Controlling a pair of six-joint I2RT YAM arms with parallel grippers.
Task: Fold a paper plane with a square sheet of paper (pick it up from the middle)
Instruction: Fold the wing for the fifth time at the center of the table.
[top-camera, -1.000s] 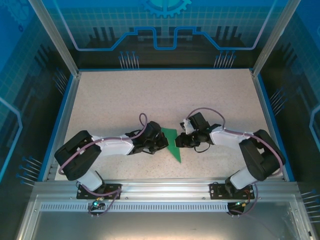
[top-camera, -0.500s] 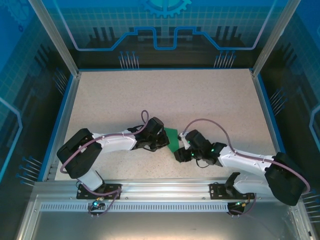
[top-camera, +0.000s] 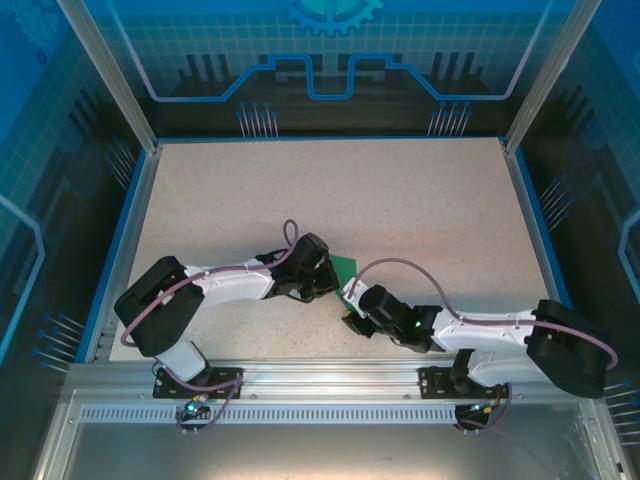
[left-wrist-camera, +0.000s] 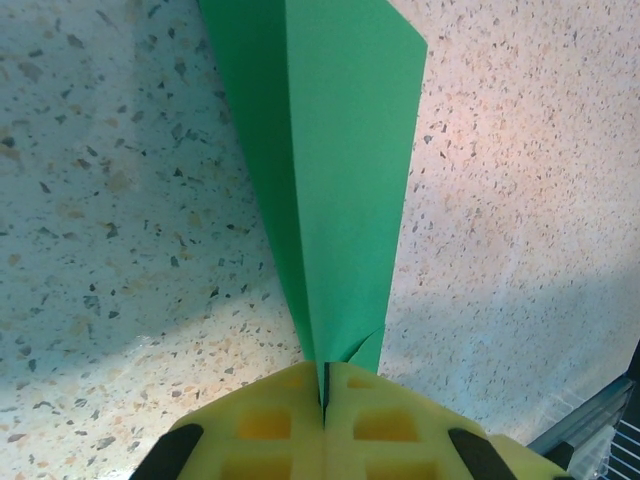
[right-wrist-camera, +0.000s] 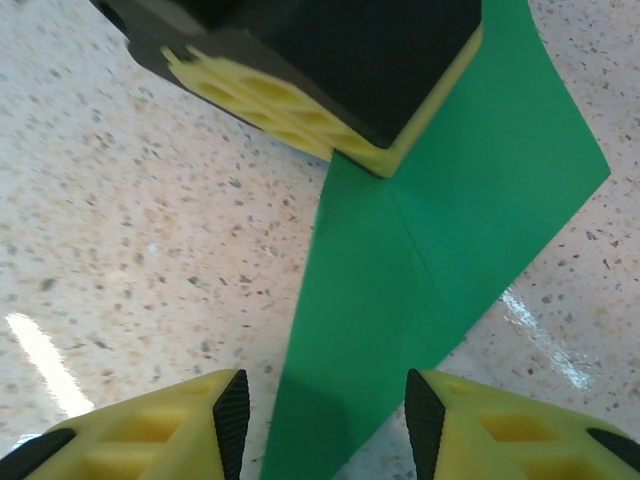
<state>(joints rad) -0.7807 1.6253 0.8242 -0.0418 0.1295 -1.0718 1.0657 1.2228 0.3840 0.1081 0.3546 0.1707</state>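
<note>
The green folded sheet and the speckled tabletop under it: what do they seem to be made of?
Green sheet: thin matte paper, judging by its crisp creases and flat layers. Tabletop: probably a smooth speckled laminate or stone-look composite, slightly glossy, since lamp glare streaks across it.

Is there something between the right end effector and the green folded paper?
Nothing visible. The green folded paper lies between the open fingers of the right end effector; the left end effector is shut on its side edge.
</note>
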